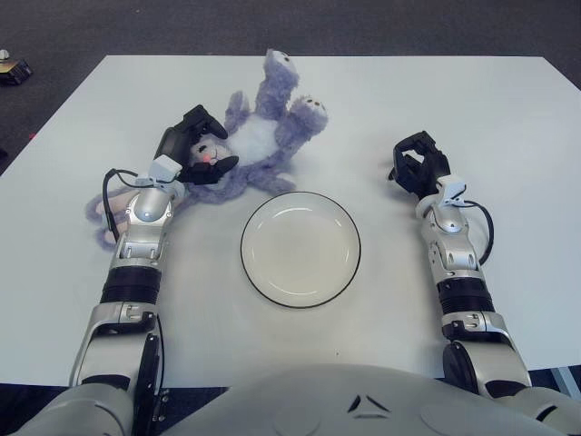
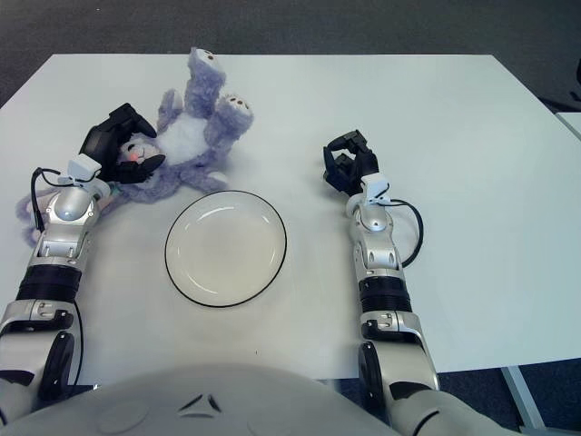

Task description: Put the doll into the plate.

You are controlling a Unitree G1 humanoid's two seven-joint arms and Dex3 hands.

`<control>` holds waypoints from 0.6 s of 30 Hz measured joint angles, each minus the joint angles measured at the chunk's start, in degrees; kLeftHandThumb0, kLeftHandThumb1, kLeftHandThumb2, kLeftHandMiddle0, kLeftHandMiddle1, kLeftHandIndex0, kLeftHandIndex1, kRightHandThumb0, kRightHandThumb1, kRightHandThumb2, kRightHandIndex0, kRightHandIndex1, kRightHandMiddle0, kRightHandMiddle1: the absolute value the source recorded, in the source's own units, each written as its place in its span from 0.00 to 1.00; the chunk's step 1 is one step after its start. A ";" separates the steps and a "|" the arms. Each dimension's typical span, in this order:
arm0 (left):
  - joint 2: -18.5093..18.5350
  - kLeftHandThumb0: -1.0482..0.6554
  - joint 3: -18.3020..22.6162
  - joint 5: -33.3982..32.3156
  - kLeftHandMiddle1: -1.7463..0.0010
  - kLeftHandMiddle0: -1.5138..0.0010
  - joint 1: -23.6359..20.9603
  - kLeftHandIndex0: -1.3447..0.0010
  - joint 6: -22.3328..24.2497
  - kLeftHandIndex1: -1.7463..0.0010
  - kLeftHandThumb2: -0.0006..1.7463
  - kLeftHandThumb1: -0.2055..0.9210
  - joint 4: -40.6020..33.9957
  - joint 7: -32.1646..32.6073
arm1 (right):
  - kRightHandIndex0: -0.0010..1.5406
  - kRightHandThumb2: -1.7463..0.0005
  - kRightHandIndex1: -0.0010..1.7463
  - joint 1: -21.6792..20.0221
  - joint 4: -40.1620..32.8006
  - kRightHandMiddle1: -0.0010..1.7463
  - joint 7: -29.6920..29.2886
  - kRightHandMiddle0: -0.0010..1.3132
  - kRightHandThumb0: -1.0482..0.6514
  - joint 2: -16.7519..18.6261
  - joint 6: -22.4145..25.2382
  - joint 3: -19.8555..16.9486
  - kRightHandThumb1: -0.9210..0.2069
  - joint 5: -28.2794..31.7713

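A purple plush doll (image 1: 259, 136) with a white belly lies on its back on the white table, feet pointing away from me. My left hand (image 1: 192, 150) is shut around its head, covering part of the face; a long ear trails out behind my wrist at the left. The white plate (image 1: 300, 248) with a dark rim sits in the middle of the table, just right of and nearer than the doll. My right hand (image 1: 418, 165) shows to the right of the plate, fingers curled, holding nothing.
The white table (image 1: 472, 100) stretches wide behind and to both sides. Dark floor lies beyond its far edge, with a small object (image 1: 14, 69) at the far left.
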 measured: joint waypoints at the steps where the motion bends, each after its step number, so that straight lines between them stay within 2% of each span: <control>1: -0.13 0.66 -0.32 0.31 0.00 0.51 -0.50 0.58 0.40 0.00 0.27 0.75 0.12 0.00 | 0.48 0.64 0.96 -0.21 -0.01 0.97 0.08 0.25 0.40 -0.11 0.01 0.00 0.11 -0.01; 7: -0.82 0.67 -1.55 1.49 0.00 0.50 -2.39 0.58 1.21 0.00 0.26 0.75 0.40 0.01 | 0.48 0.63 0.98 -1.10 0.18 0.97 0.43 0.25 0.40 -0.55 0.38 0.28 0.11 -0.14; 13: -2.49 0.67 -5.06 5.91 0.00 0.50 -8.45 0.58 5.46 0.00 0.26 0.76 4.73 0.66 | 0.48 0.62 0.99 -1.63 -1.75 0.97 -0.63 0.25 0.40 -2.92 -3.53 0.62 0.12 -4.24; 18: -3.04 0.67 -6.03 7.02 0.00 0.50 -11.13 0.58 5.88 0.00 0.26 0.76 6.66 1.07 | 0.48 0.62 1.00 -3.35 -4.66 0.97 -1.37 0.25 0.40 -3.52 -5.36 0.63 0.12 -5.37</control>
